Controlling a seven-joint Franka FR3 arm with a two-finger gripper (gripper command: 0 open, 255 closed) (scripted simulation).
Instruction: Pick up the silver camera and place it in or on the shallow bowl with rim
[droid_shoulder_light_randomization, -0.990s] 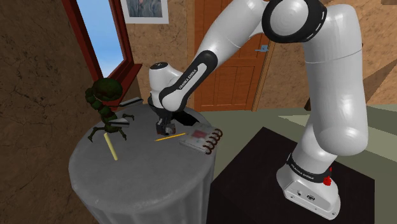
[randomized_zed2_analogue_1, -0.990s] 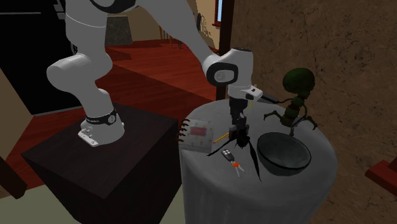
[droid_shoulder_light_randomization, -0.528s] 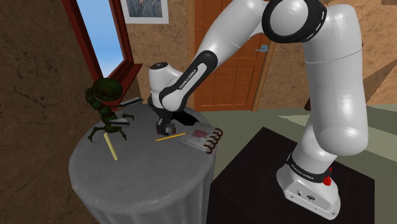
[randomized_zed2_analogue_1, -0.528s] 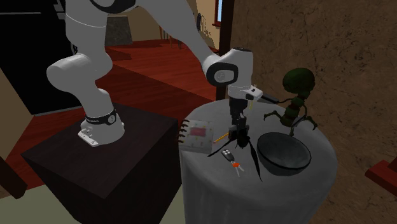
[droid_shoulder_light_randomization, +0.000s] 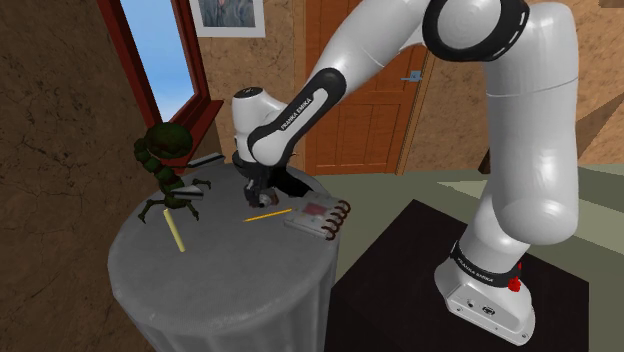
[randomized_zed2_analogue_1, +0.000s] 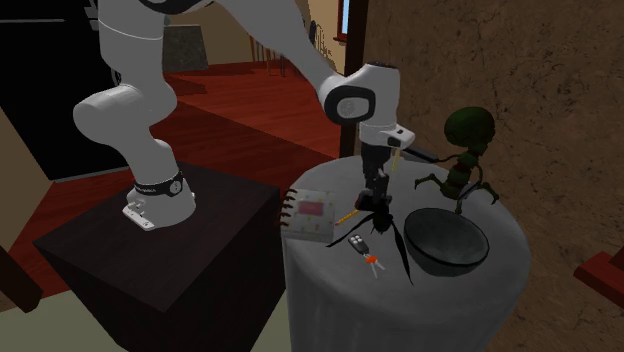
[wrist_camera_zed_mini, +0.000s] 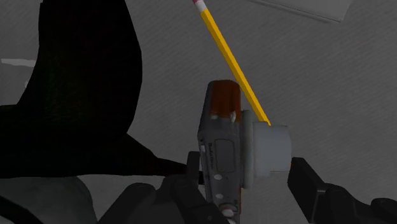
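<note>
Since it pinches across body and lens, my gripper (wrist_camera_zed_mini: 245, 167) holds the silver camera (wrist_camera_zed_mini: 219, 149) steady over the pencil (wrist_camera_zed_mini: 229, 57). The shallow bowl (randomized_zed2_analogue_1: 470, 238) lies near, at its 4 o'clock in the second exterior view.

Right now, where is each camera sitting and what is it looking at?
Shoulder view: beside the stand, looking down at the table; arm and stand show.
Second exterior view: across the table, looking back; arm and stand show, bowl nearest.
Wrist view: on the hand, looking down; fingers clasp the grey camera.
All share the pencil.
</note>
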